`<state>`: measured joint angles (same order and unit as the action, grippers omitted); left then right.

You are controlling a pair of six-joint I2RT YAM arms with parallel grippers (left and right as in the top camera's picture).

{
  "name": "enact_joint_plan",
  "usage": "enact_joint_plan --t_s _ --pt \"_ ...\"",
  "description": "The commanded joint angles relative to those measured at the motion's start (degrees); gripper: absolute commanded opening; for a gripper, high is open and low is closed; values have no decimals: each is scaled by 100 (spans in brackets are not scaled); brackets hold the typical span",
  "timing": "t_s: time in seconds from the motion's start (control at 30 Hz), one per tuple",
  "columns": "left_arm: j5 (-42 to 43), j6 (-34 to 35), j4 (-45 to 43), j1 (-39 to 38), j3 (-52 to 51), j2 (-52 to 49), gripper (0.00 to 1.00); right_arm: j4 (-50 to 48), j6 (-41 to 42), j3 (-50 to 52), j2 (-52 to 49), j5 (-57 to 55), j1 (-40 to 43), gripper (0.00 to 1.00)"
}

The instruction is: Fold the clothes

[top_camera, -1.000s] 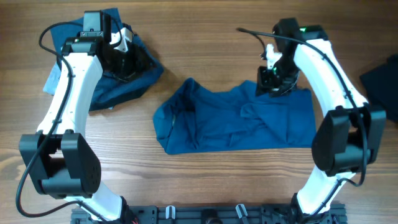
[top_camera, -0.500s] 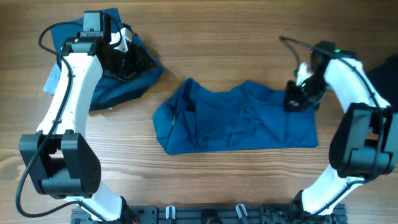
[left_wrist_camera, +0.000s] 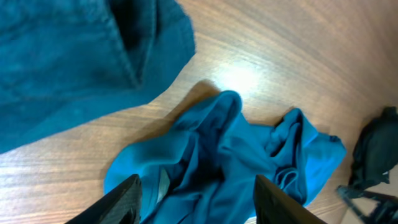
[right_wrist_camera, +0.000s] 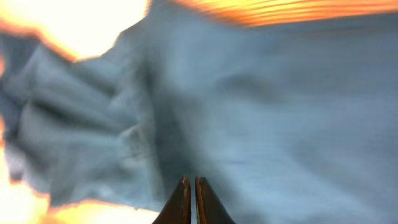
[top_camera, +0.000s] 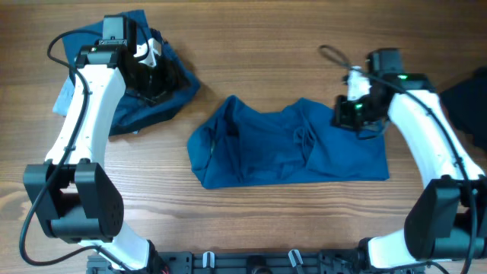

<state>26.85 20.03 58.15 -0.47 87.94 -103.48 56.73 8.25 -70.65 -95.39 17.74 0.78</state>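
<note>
Wood table (top_camera: 251,68): blue shirt (top_camera: 281,152) central, darker garment (top_camera: 133,114) beneath left gripper (top_camera: 154,76).

Right wrist view is blurred and blown out: shirt (right_wrist_camera: 261,106) reads pale, no detail. Right hand (right_wrist_camera: 191,200) shows only its fingertips, nearly together; can't tell if cloth is pinched. Left hand (left_wrist_camera: 200,200): fingers (left_wrist_camera: 126,200) cut by bottom edge. Dark item (top_camera: 466,95) cropped at overhead's right edge.
</note>
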Motion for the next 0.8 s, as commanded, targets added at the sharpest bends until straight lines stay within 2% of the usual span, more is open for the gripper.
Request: enact_joint_plan --t_s 0.0,0.2,0.23,0.3,0.33,0.47,0.57,0.67,0.77 --pt "-125 -39 203 -2 90 118 60 37 557 13 -310 -374 317 4" --pt "-660 -33 754 -2 90 116 71 -96 267 704 -933 656 -481 4" --pt "-684 -33 844 -2 90 116 74 -151 -20 802 -997 1025 -664 4" --pt "-688 -33 1130 -2 87 116 77 -289 -1375 911 -1027 2485 -1305 4" --pt "-693 -33 1231 -7 57 114 79 -345 -1543 861 -949 2677 -1504 4" --pt "-647 15 1360 -70 -382 114 80 -656 -1552 551 -299 2492 -1528 4" --pt "-455 13 1073 -256 -953 114 81 -946 -835 350 243 1526 -1244 5" --pt "-4 11 275 -555 -1639 111 85 -1176 -44 337 726 632 -933 7" --pt "144 81 -673 -966 -2332 76 88 -1259 90 337 1005 407 -634 8"
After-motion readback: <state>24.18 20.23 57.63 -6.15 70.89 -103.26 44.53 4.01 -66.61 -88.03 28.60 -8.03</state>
